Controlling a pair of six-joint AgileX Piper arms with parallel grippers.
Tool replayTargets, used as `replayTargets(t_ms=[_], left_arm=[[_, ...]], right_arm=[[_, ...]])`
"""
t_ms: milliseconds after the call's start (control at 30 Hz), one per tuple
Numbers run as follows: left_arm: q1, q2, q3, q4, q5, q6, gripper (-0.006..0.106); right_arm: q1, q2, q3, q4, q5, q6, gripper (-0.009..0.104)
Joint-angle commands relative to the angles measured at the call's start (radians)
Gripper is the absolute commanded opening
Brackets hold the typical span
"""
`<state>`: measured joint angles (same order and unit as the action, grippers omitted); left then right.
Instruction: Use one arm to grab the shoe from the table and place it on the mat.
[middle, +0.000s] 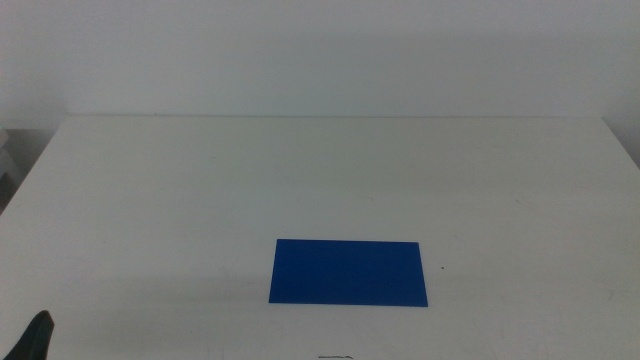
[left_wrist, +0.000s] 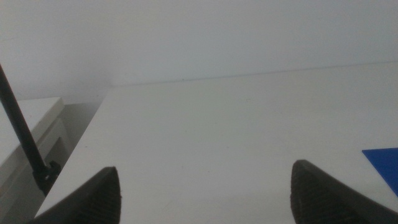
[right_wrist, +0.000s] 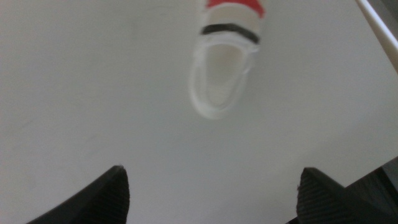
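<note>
The dark-blue mat (middle: 347, 272) lies flat on the white table (middle: 320, 170), near the front middle; one corner of it shows in the left wrist view (left_wrist: 384, 163). The shoe (right_wrist: 221, 81) shows only in the right wrist view: white, with a black and a red strap, heel opening toward the camera. It is out of the middle view. My right gripper (right_wrist: 214, 171) is open and empty, hanging above the table a short way back from the shoe's heel. My left gripper (middle: 38, 335) waits at the front left corner, open and empty (left_wrist: 205, 169).
The table's left edge (left_wrist: 81, 162) runs close to the left gripper, with a black rod (left_wrist: 22, 137) and a pale cabinet beyond it. A table edge (right_wrist: 379, 28) crosses the lower right corner of the right wrist view. A white wall stands behind the table.
</note>
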<state>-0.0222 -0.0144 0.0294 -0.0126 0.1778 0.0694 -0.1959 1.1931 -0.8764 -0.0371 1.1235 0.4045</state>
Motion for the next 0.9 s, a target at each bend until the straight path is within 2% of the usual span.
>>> replayTargets(t_ms=[0,133,367,733,867], left_arm=[[-0.005,-0.019,-0.003,-0.009,-0.082,-0.015,0.094],[-0.005,-0.019,-0.003,-0.009,-0.082,-0.015,0.094],[-0.005,-0.019,-0.003,-0.009,-0.082,-0.015,0.094],[-0.005,-0.019,-0.003,-0.009,-0.082,-0.015,0.094],[-0.005,-0.019,-0.003,-0.009,-0.082,-0.015,0.094]], right_arm=[[-0.075,0.035,-0.032,0.010,-0.028,-0.063,0.094],[-0.144,0.112,-0.032,0.037,-0.090,-0.082,0.094],[-0.154,0.241,-0.032,0.037,-0.195,-0.026,0.094],[-0.158,0.392,-0.033,-0.010,-0.315,0.016,0.094],[-0.158,0.439,-0.034,-0.024,-0.343,0.020,0.089]])
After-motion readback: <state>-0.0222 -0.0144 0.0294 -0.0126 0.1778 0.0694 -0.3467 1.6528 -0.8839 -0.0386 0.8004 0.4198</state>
